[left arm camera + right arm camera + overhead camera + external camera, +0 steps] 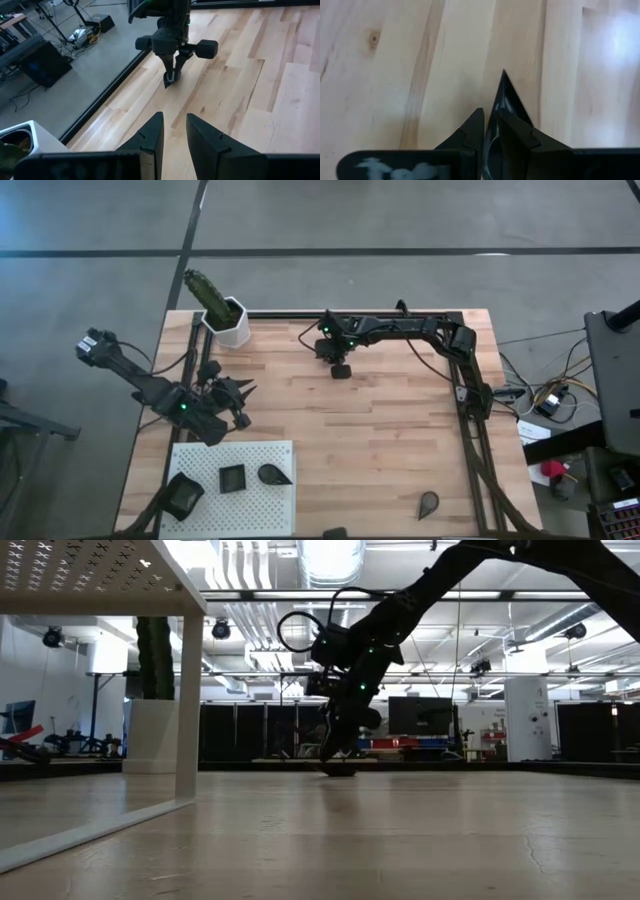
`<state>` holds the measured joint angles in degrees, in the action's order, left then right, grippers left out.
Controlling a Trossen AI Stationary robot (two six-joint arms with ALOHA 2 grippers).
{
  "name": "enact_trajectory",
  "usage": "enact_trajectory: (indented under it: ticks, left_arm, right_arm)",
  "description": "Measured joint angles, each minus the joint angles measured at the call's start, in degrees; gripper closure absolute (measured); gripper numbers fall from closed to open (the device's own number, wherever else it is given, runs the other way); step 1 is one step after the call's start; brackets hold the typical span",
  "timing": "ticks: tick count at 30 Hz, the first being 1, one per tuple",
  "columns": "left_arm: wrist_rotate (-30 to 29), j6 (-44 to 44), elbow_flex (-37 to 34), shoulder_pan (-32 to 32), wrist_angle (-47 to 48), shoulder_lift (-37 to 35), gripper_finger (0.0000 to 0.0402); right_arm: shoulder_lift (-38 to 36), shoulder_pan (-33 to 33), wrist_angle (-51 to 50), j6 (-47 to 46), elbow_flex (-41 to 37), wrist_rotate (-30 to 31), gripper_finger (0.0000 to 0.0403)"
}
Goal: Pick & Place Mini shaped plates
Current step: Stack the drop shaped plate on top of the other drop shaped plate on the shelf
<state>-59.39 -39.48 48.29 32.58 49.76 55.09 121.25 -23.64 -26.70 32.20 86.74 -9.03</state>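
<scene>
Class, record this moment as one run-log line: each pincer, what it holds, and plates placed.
right pincer: closing on dark pointed plate, far table | left pincer: open, empty, just beyond white board | board: three plates | near edge: one teardrop plate

One dark teardrop plate (506,107) lies on the table, its rim between the fingers of the right end effector (340,368) but not yet pinched, its pointed tip sticking out past the fingertips. Three more dark plates lie flat near the left end effector (232,395): a wavy-edged one (183,496), a square one (232,478) and a teardrop (274,474). Another teardrop (428,502) lies alone, well apart from both.
</scene>
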Motion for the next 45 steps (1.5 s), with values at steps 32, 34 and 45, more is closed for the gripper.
enact_trajectory:
  ticks: [32, 34, 45]
  left_arm:
    - [0.03, 0.02, 0.0, 0.0, 0.0, 0.0, 0.0323]
    - [0.03, 0.02, 0.0, 0.02, 0.0, 0.0, 0.0323]
    - [0.06, -1.93, 0.0, 0.02, -0.02, -0.17, 0.0323]
  right_arm:
    - [0.09, 2.34, 2.61, 6.77, -3.56, 3.67, 0.0394]
    - [0.09, 3.76, 2.56, 9.59, -3.56, 3.64, 0.0394]
    - [-0.02, 12.35, -0.68, 24.05, -3.56, 3.53, 0.0394]
